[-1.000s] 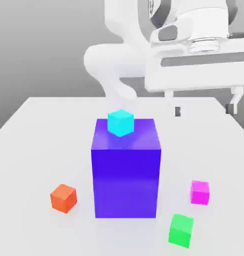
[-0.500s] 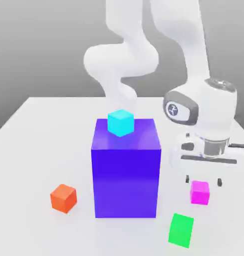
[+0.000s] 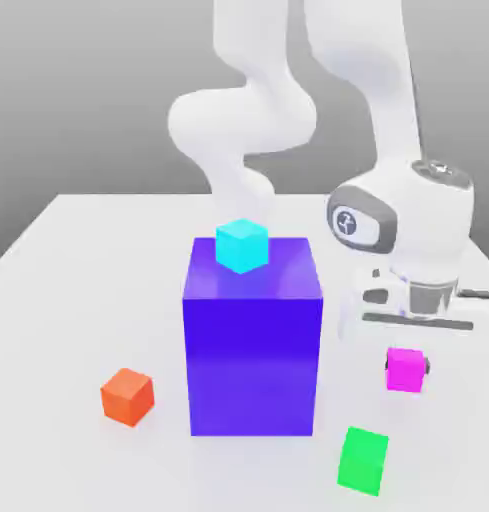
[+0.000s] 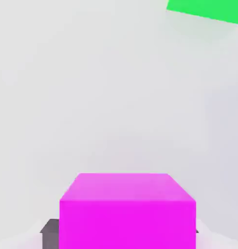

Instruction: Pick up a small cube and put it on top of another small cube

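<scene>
I see my gripper [image 3: 406, 368] pinching the small cube [image 3: 404, 369] on the white table [image 3: 78, 300], at four o'clock from the blue block [image 3: 252, 335]; grey backdrop behind.

You see a smooth, plain small cube [image 3: 404, 369] on a matt white tabletop [image 3: 78, 290] beside a glossy blue-purple block [image 3: 252, 350].
</scene>
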Tool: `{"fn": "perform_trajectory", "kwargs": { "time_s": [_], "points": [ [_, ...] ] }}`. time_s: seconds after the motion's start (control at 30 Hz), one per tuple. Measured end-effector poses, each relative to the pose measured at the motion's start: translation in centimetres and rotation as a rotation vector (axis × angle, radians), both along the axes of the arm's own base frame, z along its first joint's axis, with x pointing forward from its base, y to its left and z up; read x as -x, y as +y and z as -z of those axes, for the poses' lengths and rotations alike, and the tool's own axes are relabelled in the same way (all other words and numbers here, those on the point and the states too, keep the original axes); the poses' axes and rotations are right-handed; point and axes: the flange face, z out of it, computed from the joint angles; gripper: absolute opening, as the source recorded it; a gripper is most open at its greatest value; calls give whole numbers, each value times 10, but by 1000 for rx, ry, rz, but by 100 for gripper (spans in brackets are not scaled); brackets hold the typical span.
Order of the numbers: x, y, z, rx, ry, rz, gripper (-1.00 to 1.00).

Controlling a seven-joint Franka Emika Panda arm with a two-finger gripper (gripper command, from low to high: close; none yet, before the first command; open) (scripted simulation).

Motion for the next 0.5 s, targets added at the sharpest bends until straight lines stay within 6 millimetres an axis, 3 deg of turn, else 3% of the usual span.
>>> {"fn": "perform_trajectory", "kwargs": {
  "time_s": [0.2,0.37,0.43,0.5],
  "points": [
    [-71,-19,-43,-43,-39,-40,-100],
    [-121,-62,-61,-29,-33,-137,-100],
    [-135,-80,-63,-14,-20,-180,-100],
    [-133,-85,-46,5,0,-209,-100]
  ]
}}
